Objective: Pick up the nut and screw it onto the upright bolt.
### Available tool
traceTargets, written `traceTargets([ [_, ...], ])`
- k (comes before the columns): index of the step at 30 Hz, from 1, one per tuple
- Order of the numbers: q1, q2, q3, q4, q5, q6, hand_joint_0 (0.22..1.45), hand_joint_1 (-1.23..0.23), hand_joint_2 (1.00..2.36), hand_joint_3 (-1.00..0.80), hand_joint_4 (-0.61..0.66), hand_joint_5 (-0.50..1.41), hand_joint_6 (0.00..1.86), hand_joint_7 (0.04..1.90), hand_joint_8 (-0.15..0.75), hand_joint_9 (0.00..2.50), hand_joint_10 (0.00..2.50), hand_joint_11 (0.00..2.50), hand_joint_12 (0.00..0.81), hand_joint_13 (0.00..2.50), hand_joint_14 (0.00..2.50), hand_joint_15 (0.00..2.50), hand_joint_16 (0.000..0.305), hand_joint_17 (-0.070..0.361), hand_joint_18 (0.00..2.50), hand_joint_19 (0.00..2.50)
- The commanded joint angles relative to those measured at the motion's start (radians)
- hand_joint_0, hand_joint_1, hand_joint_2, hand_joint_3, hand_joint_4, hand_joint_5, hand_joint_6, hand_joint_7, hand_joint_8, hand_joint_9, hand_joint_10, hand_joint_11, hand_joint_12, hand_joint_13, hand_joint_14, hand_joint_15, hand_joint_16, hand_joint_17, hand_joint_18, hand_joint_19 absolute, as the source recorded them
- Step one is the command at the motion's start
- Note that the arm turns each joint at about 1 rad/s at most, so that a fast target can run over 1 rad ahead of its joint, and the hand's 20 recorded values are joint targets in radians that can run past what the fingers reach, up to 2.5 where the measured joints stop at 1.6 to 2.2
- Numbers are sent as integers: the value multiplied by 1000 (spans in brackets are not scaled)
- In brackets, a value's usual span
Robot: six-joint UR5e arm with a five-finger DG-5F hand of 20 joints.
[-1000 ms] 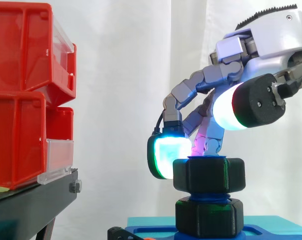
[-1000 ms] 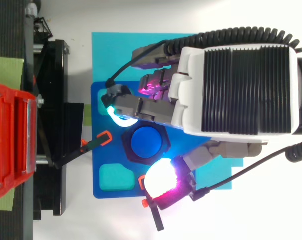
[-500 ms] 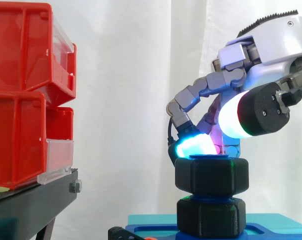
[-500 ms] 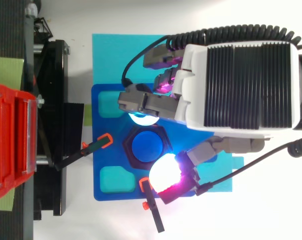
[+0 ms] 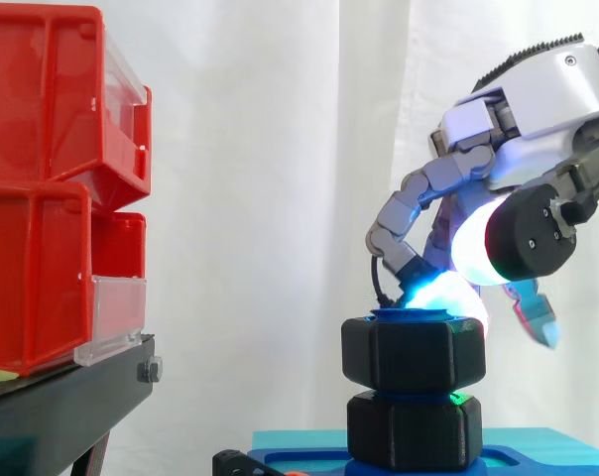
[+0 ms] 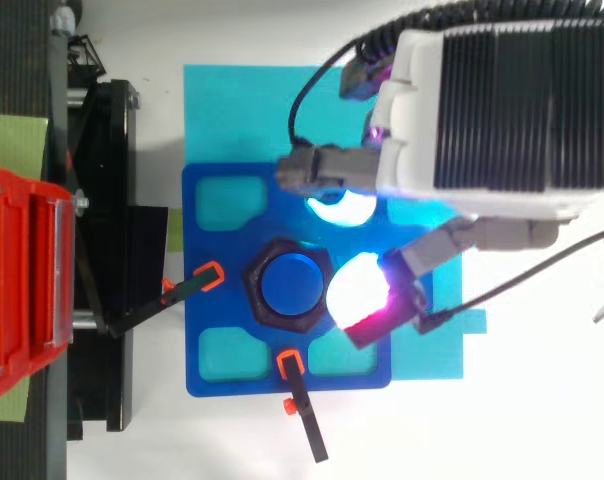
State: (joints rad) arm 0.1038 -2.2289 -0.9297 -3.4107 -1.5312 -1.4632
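Both views put hand [image 6: 502,100] just beside nut [image 5: 414,352], on its view-right side. Fingers loosely bent & spread, nothing held. White pad [image 6: 357,290] is at nut's edge, cyan pad [image 6: 337,205] close by. Nut sits at top of upright blue bolt [image 6: 290,284], above black hex base [image 5: 414,431] on blue plate [image 6: 197,270]. Red bins [image 5: 42,198] well apart.

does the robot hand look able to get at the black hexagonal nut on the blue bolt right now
Probably yes: the robot hand sits just above and beside the black hexagonal nut on the blue bolt, with nothing between them.
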Motion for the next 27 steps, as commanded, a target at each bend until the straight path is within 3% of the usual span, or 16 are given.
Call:
traceTargets([
  [1, -16, 0, 31, -55, -1, -19, 533, -360, 1000, -500, 57, 87, 565, 1393, 211, 1708, 0, 42, 109, 1210, 0, 0, 7, 16, 903, 134],
  [4, -26, 0, 57, -91, -4, -28, 532, -357, 1000, -500, 89, 81, 501, 1501, 228, 1674, 0, 62, 122, 1171, 0, 0, 9, 20, 860, 130],
  [10, -38, 0, 84, -104, -35, -29, 524, -346, 1000, -500, 186, 1, 505, 1142, 233, 1518, 0, 45, 139, 1092, 0, 0, 13, 28, 810, 139],
  [16, -35, -2, 83, -48, -41, -26, 520, -345, 1000, -500, 198, -42, 503, 810, 218, 1430, 2, 0, 140, 1048, 0, 0, 15, 34, 768, 136],
  [27, 4, -2, -11, 125, -32, 27, 511, -341, 1000, -500, 182, -70, 501, 641, 187, 1230, 0, 0, 142, 953, 0, 0, 17, 39, 674, 106],
])
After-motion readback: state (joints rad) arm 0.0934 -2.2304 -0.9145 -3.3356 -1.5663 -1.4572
